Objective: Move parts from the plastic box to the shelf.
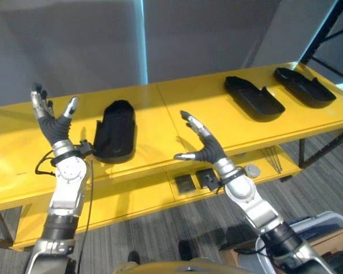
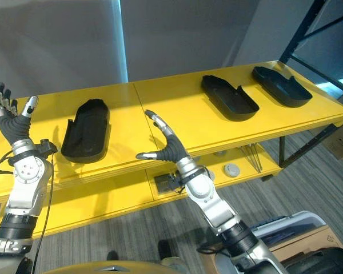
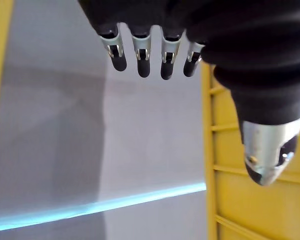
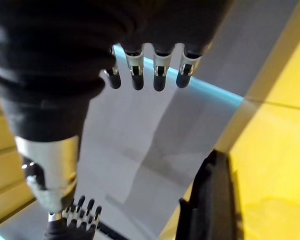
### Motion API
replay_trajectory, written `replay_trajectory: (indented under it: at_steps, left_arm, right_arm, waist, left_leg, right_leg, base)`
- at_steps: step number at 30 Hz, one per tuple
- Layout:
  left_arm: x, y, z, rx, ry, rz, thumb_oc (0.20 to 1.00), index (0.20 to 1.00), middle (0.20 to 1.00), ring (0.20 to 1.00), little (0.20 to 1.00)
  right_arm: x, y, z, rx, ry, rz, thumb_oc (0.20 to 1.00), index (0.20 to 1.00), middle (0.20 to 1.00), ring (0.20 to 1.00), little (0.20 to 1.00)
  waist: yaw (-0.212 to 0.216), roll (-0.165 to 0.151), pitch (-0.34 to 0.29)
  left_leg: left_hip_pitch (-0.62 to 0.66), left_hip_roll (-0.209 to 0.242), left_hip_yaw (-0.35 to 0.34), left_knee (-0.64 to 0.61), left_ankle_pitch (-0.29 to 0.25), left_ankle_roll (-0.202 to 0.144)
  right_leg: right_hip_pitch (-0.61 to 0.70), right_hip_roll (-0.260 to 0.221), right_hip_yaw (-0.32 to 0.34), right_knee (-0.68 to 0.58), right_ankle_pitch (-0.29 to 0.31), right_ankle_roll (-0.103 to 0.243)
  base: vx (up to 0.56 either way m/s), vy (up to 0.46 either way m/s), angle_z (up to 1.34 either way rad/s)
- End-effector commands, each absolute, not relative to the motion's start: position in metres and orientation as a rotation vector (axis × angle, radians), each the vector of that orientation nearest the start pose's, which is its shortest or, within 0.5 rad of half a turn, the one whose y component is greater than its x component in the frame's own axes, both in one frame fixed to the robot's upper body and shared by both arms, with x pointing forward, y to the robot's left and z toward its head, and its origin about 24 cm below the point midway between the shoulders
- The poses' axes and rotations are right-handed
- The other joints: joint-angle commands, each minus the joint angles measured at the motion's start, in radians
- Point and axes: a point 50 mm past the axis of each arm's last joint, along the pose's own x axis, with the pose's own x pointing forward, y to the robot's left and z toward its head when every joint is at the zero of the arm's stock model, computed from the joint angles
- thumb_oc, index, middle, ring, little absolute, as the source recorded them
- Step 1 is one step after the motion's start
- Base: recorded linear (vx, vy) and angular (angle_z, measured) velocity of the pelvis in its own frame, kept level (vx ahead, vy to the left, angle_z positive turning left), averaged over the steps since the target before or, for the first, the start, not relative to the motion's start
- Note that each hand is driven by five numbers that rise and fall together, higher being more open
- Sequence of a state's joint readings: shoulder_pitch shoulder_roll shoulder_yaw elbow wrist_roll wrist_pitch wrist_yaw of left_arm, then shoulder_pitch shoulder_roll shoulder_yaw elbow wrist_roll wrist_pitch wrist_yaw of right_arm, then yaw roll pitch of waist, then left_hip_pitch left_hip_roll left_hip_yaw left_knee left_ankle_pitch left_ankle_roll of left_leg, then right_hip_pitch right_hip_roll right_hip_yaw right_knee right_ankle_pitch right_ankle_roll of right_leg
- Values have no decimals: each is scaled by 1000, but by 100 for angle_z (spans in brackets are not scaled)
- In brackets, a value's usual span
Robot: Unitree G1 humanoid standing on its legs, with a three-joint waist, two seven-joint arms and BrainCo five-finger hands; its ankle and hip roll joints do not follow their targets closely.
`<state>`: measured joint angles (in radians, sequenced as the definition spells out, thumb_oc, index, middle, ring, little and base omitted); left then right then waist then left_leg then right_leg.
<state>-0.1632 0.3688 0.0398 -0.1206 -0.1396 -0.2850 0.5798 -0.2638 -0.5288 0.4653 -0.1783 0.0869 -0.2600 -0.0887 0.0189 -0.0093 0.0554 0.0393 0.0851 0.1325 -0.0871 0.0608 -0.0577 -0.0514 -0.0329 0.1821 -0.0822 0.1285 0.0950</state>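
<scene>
Three black plastic parts lie on the top board of the yellow shelf [image 1: 188, 108]: one part [image 1: 115, 131] at the left, a second part [image 1: 254, 97] right of the middle, and a third part [image 1: 304, 86] at the far right. My left hand [image 1: 52, 121] is raised at the left, fingers straight and spread, just left of the first part and holding nothing. My right hand [image 1: 202, 144] hovers over the shelf's front edge, between the first and second parts, open and empty. In the right wrist view the first part [image 4: 215, 200] shows past the fingers [image 4: 145, 75].
The shelf's lower board [image 1: 160, 194] holds small dark blocks [image 1: 195, 181], a round grey piece [image 1: 252, 170] and thin rods [image 1: 273, 158]. A grey-white plastic box [image 1: 326, 224] stands on the floor at the lower right. A dark rack frame [image 1: 326, 28] rises at the upper right.
</scene>
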Motion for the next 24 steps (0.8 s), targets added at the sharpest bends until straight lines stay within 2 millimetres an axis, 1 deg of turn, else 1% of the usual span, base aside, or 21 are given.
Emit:
replay_trajectory:
  at_steps: [1,2,3,4,5,6,9,10,16,18,19,21,22,24]
  left_arm:
    - [252,233,174,257,-773,413,1000,1000,1000,1000,1000]
    - [247,234,176,265,-791,399,1000,1000,1000,1000,1000]
    - [241,238,177,294,-809,405,1000,1000,1000,1000,1000]
    - [240,238,177,294,-809,406,1000,1000,1000,1000,1000]
    - [235,243,178,303,-823,438,1000,1000,1000,1000,1000]
    - [235,243,178,303,-823,440,1000,1000,1000,1000,1000]
    - [230,246,180,270,-849,479,1000,1000,1000,1000,1000]
    - [226,248,181,253,-867,507,1000,1000,1000,1000,1000]
    - [225,249,181,246,-874,523,1000,1000,1000,1000,1000]
    - [224,252,173,216,-841,512,1000,1000,1000,1000,1000]
    - [224,252,173,216,-841,512,1000,1000,1000,1000,1000]
    - [226,253,168,192,-808,489,1000,1000,1000,1000,1000]
    - [226,253,168,192,-808,489,1000,1000,1000,1000,1000]
    - [227,252,164,175,-788,472,1000,1000,1000,1000,1000]
  right_arm:
    - [253,-88,165,-263,-711,614,523,523,523,523,523]
    - [252,-79,166,-258,-718,675,200,200,200,200,200]
    - [250,-65,168,-241,-720,776,200,200,200,200,200]
    - [250,-64,168,-240,-720,778,200,200,200,200,200]
    - [248,-52,168,-212,-703,853,200,200,200,200,200]
    - [248,-52,168,-212,-703,855,200,200,200,200,200]
    - [249,-43,160,-193,-656,900,200,200,200,200,200]
    - [249,-40,152,-161,-607,923,200,200,200,200,200]
    - [249,-36,145,-109,-554,946,200,200,200,200,200]
    - [254,-29,124,42,-399,975,200,200,200,200,200]
    - [254,-29,124,42,-399,975,200,200,200,200,200]
    - [259,-24,115,86,-335,972,200,200,200,200,200]
    - [259,-24,115,86,-335,972,200,200,200,200,200]
    - [263,-22,109,106,-301,952,200,200,200,200,200]
  waist:
    - [35,-31,-25]
    - [45,-33,-24]
    - [63,-38,-22]
    - [60,-38,-22]
    - [81,-42,-21]
    - [78,-43,-21]
    - [98,-46,-16]
    - [111,-47,-12]
    - [122,-48,-9]
    - [154,-46,2]
    - [154,-46,2]
    - [170,-45,7]
    - [170,-45,7]
    - [183,-41,11]
  left_leg:
    - [24,26,5,62,-127,-40]
    - [22,26,1,61,-127,-40]
    - [19,25,-7,58,-124,-42]
    - [18,25,-8,58,-124,-42]
    - [12,25,-17,54,-120,-44]
    - [11,24,-18,54,-120,-44]
    - [2,22,-32,52,-115,-47]
    - [-5,21,-40,48,-110,-49]
    - [-13,19,-52,44,-105,-51]
    - [-34,17,-80,39,-92,-55]
    - [-34,17,-80,39,-92,-55]
    - [-45,14,-98,38,-87,-56]
    - [-45,14,-98,38,-87,-56]
    - [-56,12,-113,38,-83,-56]
  right_leg:
    - [68,-66,-29,132,-253,68]
    - [70,-68,-34,130,-254,69]
    - [71,-71,-38,127,-255,68]
    - [72,-72,-39,127,-255,68]
    - [73,-75,-48,125,-257,67]
    - [73,-75,-49,125,-258,67]
    - [72,-80,-64,125,-258,67]
    - [71,-83,-75,123,-260,65]
    - [71,-87,-86,121,-260,64]
    - [70,-95,-120,115,-260,63]
    - [70,-95,-120,115,-260,63]
    - [71,-97,-139,112,-259,62]
    - [71,-97,-139,112,-259,62]
    - [71,-99,-154,109,-259,62]
  base:
    - [4,1,11]
    - [15,2,9]
    - [12,3,5]
    - [22,-3,19]
    - [11,-4,32]
    - [11,-8,32]
    - [6,-4,24]
    - [7,-2,19]
    - [1,-5,21]
    - [-4,-17,15]
    - [0,-13,14]
    - [5,-14,36]
    - [8,-7,44]
    - [28,3,24]
